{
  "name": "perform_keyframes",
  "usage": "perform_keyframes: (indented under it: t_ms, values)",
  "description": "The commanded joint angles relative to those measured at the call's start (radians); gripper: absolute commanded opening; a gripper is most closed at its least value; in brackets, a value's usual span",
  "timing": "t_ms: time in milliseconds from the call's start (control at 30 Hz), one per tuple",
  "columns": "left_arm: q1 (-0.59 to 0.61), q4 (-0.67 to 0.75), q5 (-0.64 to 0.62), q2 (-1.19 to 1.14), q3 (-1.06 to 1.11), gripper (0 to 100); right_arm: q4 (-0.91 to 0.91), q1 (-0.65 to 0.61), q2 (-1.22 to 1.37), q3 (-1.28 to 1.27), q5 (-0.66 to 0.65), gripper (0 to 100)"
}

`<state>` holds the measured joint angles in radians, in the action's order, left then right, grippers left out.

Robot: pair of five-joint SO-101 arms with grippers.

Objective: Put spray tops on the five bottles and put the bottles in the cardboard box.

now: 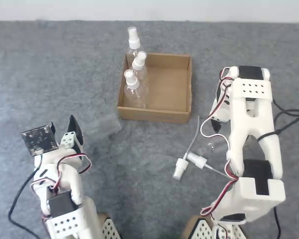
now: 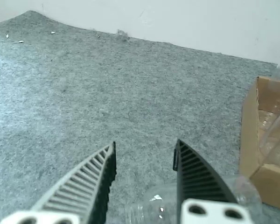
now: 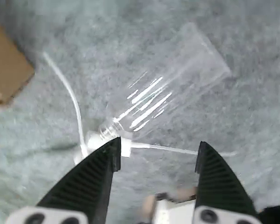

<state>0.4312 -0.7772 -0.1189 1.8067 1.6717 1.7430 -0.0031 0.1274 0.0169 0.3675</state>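
The cardboard box [image 1: 182,92] sits at the table's far middle. Two clear bottles with white spray tops [image 1: 138,67] [image 1: 133,88] stand along its left wall. A third capped bottle [image 1: 133,41] stands at the box's far left corner; whether it is inside I cannot tell. An uncapped clear bottle [image 1: 103,124] [image 2: 154,207] lies on the carpet just to the right of my open left gripper [image 1: 72,133] [image 2: 145,143]. My open right gripper [image 3: 158,142] hovers over another uncapped bottle [image 3: 168,93] [image 1: 212,146] lying flat. Two loose spray tops [image 1: 179,169] [image 1: 197,160] with thin tubes lie next to it.
Grey carpet covers the table, with a white wall behind. The box's near corner [image 2: 261,140] stands close to the left gripper's bottle. A corner of the box [image 3: 4,70] also edges the right wrist view. The right arm [image 1: 251,129] covers part of its bottle.
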Motion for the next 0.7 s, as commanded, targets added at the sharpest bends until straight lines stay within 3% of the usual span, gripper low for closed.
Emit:
perform_keyframes:
  t_ms: [0, 300, 500, 667]
  values:
    - [0.006, 0.026, 0.008, 0.015, -0.024, 19, 0.027, -0.005, -0.013, 0.06, -0.127, 21.3]
    - [0.006, 0.028, 0.008, 0.015, -0.024, 19, 0.051, -0.008, -0.016, 0.061, -0.489, 18.5]
    - [0.005, 0.028, 0.008, 0.015, -0.024, 19, 0.051, -0.005, -0.12, 0.055, -0.632, 7.2]
    - [0.006, 0.028, 0.008, 0.015, -0.024, 19, 0.048, -0.013, -0.265, -0.029, -0.721, 5.3]
